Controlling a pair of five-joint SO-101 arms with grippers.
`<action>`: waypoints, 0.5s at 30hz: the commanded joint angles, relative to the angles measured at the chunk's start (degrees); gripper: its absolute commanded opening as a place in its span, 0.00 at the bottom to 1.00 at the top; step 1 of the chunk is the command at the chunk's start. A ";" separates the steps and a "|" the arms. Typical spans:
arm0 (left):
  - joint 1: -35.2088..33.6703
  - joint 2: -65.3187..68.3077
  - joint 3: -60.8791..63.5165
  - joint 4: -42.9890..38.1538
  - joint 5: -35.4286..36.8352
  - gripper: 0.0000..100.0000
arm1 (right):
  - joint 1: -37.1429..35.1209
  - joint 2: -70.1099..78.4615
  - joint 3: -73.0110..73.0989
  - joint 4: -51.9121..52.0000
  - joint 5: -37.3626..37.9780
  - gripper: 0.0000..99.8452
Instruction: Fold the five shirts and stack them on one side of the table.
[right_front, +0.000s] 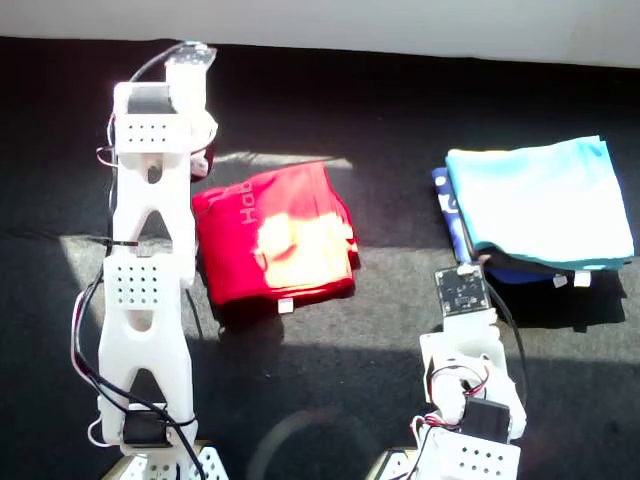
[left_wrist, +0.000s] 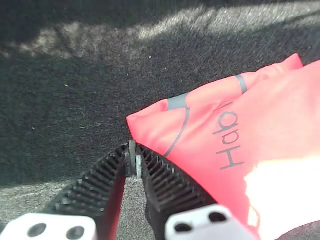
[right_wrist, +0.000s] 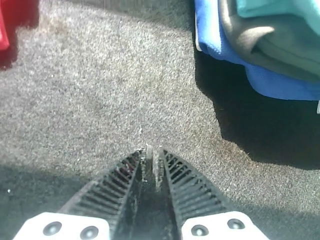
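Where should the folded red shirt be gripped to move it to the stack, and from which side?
Probably at the rounded folded corner of the red shirt, by the left end effector. Come in low from that arm's side, pinching all layers; the edge facing the stack shows loose layer ends that could splay. The end effector is shut, so it would open first.

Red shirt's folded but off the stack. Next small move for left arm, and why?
Likely open the left claw and close it on the red shirt's nearest corner. That claw is shut beside the corner, holding nothing, and the shirt lies folded, apart from the stack of folded shirts. The right claw is shut over bare carpet.
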 joint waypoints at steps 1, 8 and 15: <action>-1.36 -7.87 -1.01 0.88 0.18 0.01 | 0.13 0.66 -2.59 -2.07 -3.43 0.08; -1.36 -30.73 24.84 0.88 0.18 0.01 | -3.82 14.81 -18.24 -2.51 -3.96 0.08; -3.30 -52.53 52.00 0.35 -0.09 0.01 | -13.49 45.85 -44.79 -3.65 -14.24 0.08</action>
